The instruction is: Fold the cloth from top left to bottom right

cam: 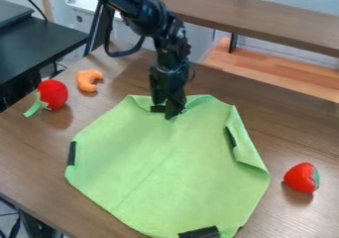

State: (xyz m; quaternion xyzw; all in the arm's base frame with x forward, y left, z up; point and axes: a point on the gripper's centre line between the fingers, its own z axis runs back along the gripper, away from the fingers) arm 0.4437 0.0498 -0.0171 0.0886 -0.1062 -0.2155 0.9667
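Note:
The green cloth (165,167) lies spread on the brown table, roughly eight-sided in outline. Its right edge is turned inward in a narrow flap with a black patch, and other black patches show at the left edge and at the bottom. The black gripper (167,112) hangs down at the cloth's top edge, its lower end against the fabric and hiding a small part of it. A small black piece shows beside the gripper's lower left side.
On the table (291,128) at left are a red toy with a green end (53,94) and an orange curved toy (87,80). A red strawberry-like toy (302,177) sits right of the cloth. A raised brown shelf (258,16) crosses behind.

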